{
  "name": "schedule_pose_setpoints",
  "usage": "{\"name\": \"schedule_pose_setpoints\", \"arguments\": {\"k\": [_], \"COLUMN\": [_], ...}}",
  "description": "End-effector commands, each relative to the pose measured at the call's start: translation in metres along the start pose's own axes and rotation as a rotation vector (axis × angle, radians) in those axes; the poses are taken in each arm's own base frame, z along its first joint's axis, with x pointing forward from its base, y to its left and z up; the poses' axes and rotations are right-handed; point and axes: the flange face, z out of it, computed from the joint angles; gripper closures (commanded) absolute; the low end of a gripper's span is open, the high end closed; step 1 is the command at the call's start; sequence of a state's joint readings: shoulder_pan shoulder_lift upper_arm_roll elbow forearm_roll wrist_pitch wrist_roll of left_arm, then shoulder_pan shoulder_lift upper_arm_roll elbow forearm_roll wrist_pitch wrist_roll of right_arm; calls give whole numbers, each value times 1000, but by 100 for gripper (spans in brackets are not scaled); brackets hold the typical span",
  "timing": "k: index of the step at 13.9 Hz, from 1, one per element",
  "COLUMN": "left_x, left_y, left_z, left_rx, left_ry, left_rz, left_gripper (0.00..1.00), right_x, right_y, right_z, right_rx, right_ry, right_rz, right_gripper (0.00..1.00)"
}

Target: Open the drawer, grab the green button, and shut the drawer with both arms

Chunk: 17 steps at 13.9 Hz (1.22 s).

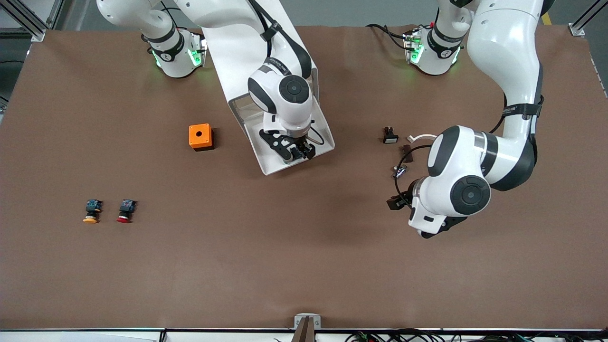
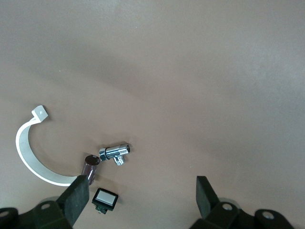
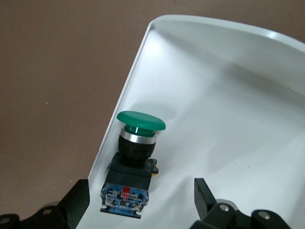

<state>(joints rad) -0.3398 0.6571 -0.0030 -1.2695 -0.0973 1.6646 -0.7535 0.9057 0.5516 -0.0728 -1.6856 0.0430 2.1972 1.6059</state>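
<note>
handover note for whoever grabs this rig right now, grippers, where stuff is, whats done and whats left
Right gripper: open, down in the pulled-out drawer, fingers either side of the green button, not yet closed on it.
Left gripper: open, empty, over bare table near small loose parts at the left arm's end; waiting.
Done: drawer open.
Left: grasp the button, lift it out, close the drawer.
Yellow button and red button lie on the table toward the right arm's end; leave them.
</note>
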Motion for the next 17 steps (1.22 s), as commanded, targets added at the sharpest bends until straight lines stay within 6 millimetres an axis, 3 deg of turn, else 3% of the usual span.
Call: {"name": "schedule_pose_setpoints", "arguments": {"k": [1,8,10,13,16,17], "left_x": [-6,-8,-8,-10,-12,-13], "left_y": [1,2,3,5,8,11], "left_z": [2,11,11,12,18,20], "left_rx": [9,22,23,22,28,27], "left_ry": [5,-11,-10,-9,-13,-13], "left_rz": [25,13,10,11,17,21], "left_gripper": [1,1,1,1,0,0], "right_x": [-12,0,-1,-7,-11,-12], "right_y": [-5,-6,-6,-5,-5,-4], "right_z": [0,0,0,0,-1,-4], "right_rx": [8,7,8,7,2,5], "right_ry": [-4,-3,-3,-2,-3,-2], "right_rz": [16,55,55,58,60,64], "right_gripper": [5,6,10,34,100,100]}}
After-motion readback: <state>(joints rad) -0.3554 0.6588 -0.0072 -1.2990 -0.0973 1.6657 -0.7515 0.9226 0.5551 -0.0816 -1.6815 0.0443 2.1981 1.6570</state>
